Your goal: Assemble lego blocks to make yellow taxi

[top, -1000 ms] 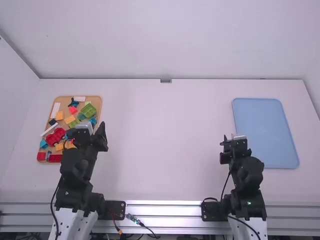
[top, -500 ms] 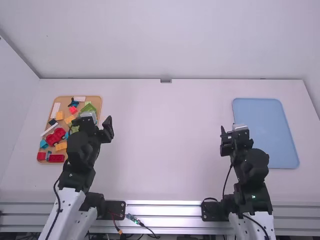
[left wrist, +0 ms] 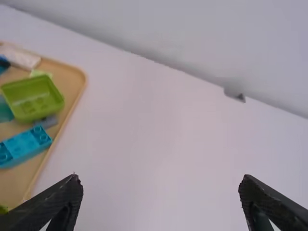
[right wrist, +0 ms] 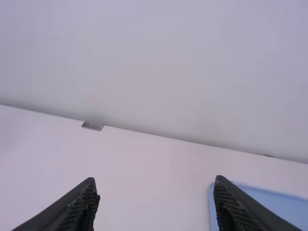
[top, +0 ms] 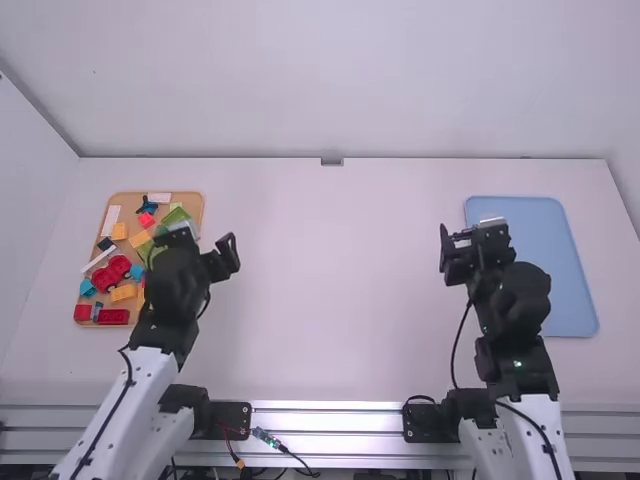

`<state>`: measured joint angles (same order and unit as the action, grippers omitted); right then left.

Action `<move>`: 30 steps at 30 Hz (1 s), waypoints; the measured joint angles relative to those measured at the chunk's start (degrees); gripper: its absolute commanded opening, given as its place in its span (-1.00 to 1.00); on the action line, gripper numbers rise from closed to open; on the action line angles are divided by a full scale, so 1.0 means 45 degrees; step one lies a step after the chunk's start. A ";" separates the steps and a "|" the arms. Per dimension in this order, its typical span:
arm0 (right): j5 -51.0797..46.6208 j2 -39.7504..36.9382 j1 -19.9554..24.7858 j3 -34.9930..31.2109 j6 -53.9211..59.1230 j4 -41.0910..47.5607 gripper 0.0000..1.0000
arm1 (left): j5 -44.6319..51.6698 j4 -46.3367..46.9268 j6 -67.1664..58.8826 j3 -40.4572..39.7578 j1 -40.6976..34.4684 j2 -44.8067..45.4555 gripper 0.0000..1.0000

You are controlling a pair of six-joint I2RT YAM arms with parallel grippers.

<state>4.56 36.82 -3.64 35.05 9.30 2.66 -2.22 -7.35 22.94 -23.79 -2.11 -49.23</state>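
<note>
Open wide and gripping nothing, the left claw [left wrist: 161, 181] hangs near the right edge of the tan tray [left wrist: 70, 82], probably so it can pick from there with room around each block. The right claw [right wrist: 155, 181], also spread well apart with nothing in it, hangs just beside the blue tray [top: 527, 262], perhaps because the finished taxi is meant to go there. Yellow blocks [top: 124, 292] for the taxi lie loose on the tan tray, among them a red piece [top: 111, 274] and a green block [left wrist: 33, 98]; keeping them together likely makes choosing easier, though neighbours could get knocked.
</note>
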 measured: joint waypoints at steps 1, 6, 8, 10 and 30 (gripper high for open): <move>-0.0015 0.0233 0.0000 0.0243 -0.0010 -0.0005 0.41 | -0.0005 0.0121 0.0131 0.0000 0.0000 -0.0136 0.79; 0.0000 0.1574 0.0000 0.1559 -0.0024 -0.0019 0.61 | -0.0393 0.0923 0.0957 -0.0068 0.0000 -0.0107 0.91; 0.0015 0.1948 0.0000 0.1885 -0.0034 -0.0063 0.67 | -0.0573 0.1112 0.1151 -0.0194 0.0000 -0.0078 0.98; -0.0010 0.2380 0.0000 0.2084 -0.0029 -0.0083 0.74 | -0.0680 0.1054 0.1185 -0.0379 -0.0005 -0.0010 0.98; 0.0000 0.5979 0.0000 0.2098 -0.0044 -0.0063 0.98 | -0.1948 0.4172 0.4979 -0.2127 -0.0010 -0.1506 0.98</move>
<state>4.56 63.72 -3.64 44.49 9.10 2.37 -10.98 11.42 45.34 -33.36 -2.15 -56.01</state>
